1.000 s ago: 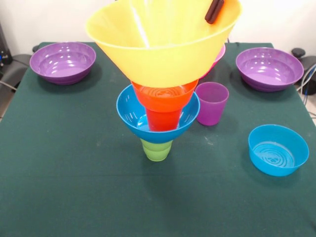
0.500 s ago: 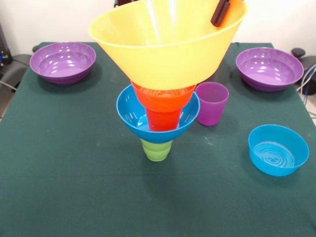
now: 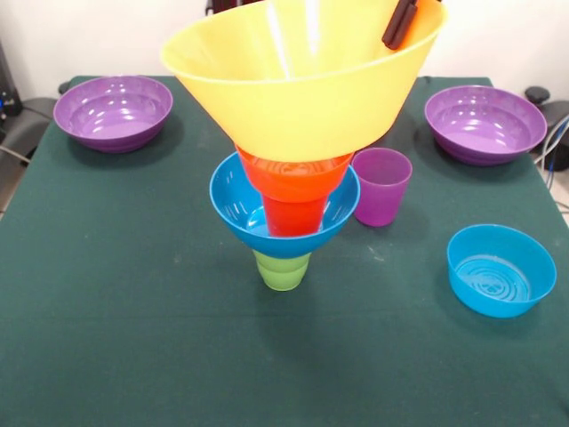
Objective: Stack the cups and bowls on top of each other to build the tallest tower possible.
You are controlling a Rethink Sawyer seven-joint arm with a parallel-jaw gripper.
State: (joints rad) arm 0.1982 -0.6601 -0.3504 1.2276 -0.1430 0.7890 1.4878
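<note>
Purple cup [image 3: 380, 185] just beside tower [image 3: 284, 222], shallow blue bowl [image 3: 500, 269] apart

large yellow-orange bowl [image 3: 302, 89] held above tower [image 3: 286, 218] | tool [image 3: 400, 22] finger inside rim | purple cup [image 3: 380, 185] beside

A dark green cloth [image 3: 116, 294] covers the table [image 3: 18, 191], lying flat to all visible edges. Behind it rises a plain white wall [image 3: 80, 36]. Dark equipment [image 3: 9, 98] stands off the table's left side, with a cable [image 3: 12, 153] trailing beside it. At the right edge, a round black object [image 3: 538, 93] sits just beyond the cloth, near thin cables [image 3: 556, 147].
</note>
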